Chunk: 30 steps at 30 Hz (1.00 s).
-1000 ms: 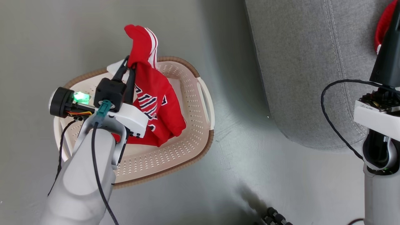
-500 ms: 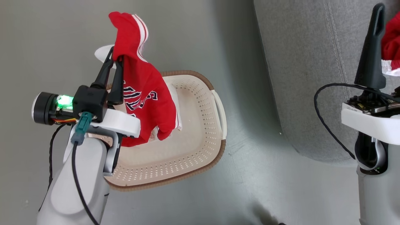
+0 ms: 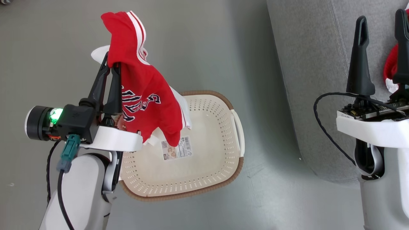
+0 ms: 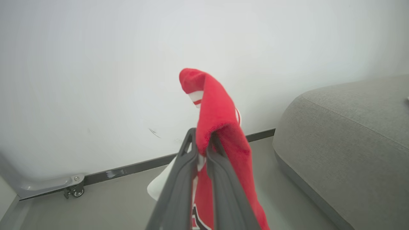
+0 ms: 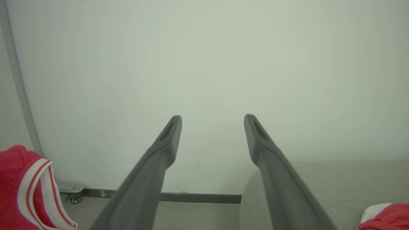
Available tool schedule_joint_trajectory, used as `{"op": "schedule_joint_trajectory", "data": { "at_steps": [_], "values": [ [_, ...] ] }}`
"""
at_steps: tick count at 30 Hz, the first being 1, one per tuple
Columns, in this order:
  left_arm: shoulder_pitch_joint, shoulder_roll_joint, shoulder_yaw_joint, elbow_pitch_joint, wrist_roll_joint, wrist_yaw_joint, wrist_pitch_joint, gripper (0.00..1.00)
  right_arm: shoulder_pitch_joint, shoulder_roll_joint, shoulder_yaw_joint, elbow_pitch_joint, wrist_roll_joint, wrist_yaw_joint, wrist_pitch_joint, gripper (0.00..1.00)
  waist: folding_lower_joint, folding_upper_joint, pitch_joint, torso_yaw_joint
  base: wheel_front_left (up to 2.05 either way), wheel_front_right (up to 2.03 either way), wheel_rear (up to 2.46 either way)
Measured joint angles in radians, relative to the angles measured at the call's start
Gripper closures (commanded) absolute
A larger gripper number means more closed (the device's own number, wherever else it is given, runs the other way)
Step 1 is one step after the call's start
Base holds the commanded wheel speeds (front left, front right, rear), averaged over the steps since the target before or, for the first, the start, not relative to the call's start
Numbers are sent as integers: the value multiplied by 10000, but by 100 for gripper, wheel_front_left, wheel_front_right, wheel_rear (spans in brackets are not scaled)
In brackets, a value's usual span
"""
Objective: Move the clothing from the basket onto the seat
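The left claw [image 3: 110, 62] is pinching the red jersey [image 3: 143, 95]. Its two dark fingers are pressed close together, with a fold of the cloth caught between them near the tips. The top of the jersey flops over the tips. The rest hangs down beside the fingers, showing white stripes and dark letters.

The fingers point up the head view. Behind them sits a dark wrist block with a green light [image 3: 56, 115]. The pale left forearm [image 3: 80, 191] comes up from the bottom left corner. In the left wrist view this claw [image 4: 202, 137] is up in the air with the jersey [image 4: 217, 108], facing a white wall [image 4: 96, 64].

The low end of the jersey hangs over the basket [image 3: 236, 166]. The basket sits on the grey floor [image 3: 198, 38]. Inside it there is a paper label [image 3: 176, 148] on the bottom.

The right claw [image 3: 381, 17] is spread wide with nothing between its fingers. It points up over the grey seat [image 3: 313, 80], and its pale arm rises from the bottom right corner. The red shorts [image 3: 391, 68] lie on the seat, partly hidden behind one finger.
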Motion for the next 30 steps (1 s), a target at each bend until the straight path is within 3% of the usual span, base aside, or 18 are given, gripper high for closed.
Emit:
{"op": "schedule_joint_trajectory", "data": {
  "at_steps": [14,30],
  "values": [
    [816,-174,180,-840,-299,-128,0,100,582,-153,240,531,-86,0,0,0,0,0,-1413,640,0,0,0],
    [1354,-297,94,-1028,-447,-644,0,100,1743,-351,355,1034,-88,0,0,0,0,0,-3082,1211,0,0,0]
  ]
}}
